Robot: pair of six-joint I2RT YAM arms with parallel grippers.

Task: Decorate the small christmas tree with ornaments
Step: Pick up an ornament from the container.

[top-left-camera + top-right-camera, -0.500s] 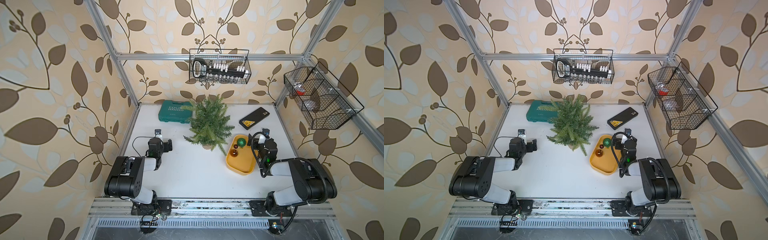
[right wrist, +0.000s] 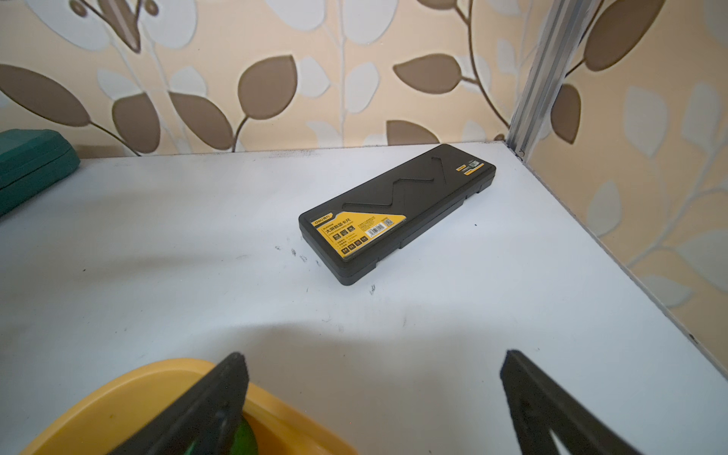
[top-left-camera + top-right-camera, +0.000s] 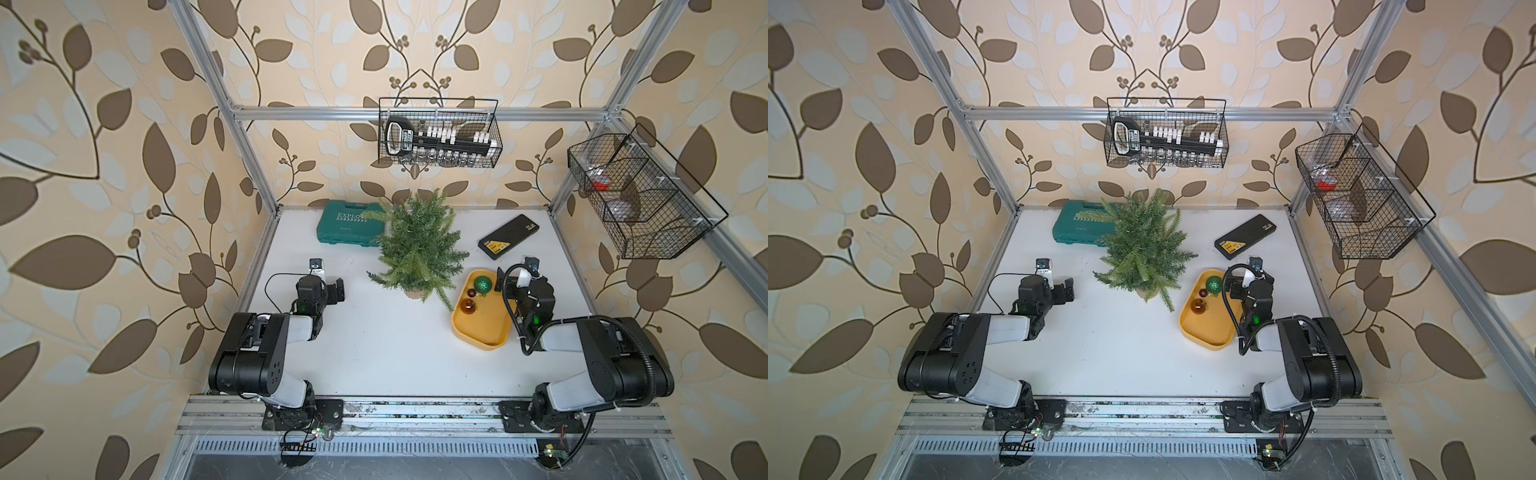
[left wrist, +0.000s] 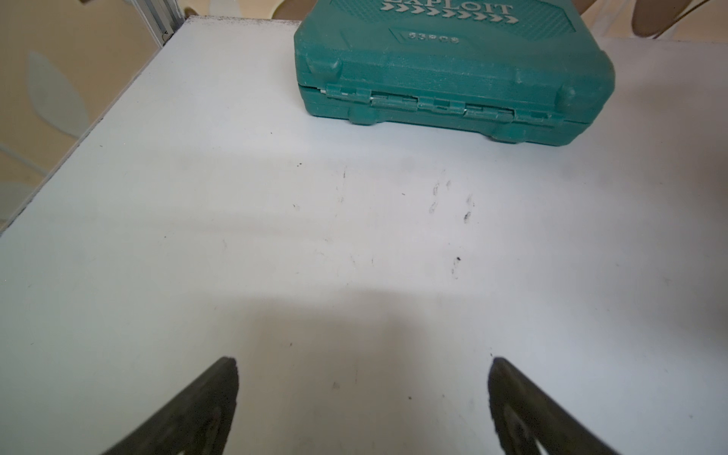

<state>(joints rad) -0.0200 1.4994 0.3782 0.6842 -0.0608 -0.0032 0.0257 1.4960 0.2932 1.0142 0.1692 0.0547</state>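
Black and spread wide, my left gripper (image 4: 362, 360) is hanging empty above the white table (image 4: 236, 236), left of centre in both top views. My right gripper (image 2: 374, 354) is gaping too, gripping nothing, one finger (image 2: 214, 405) overlapping the upper right corner of the yellow tray (image 3: 478, 332), lower right of centre. The three ornaments (image 3: 1214, 284) are lying at the tray's upper end: amber-gold bauble (image 3: 468, 306) lowest, small dark red bauble (image 3: 471, 292) above it, glittery green bauble (image 3: 483, 284) uppermost. I am seeing the small christmas tree (image 3: 417, 245) standing upright at centre, just left of the tray. Further up, a teal case (image 3: 345, 226) is lying left of the tree, a black case (image 3: 508, 237) right of it.
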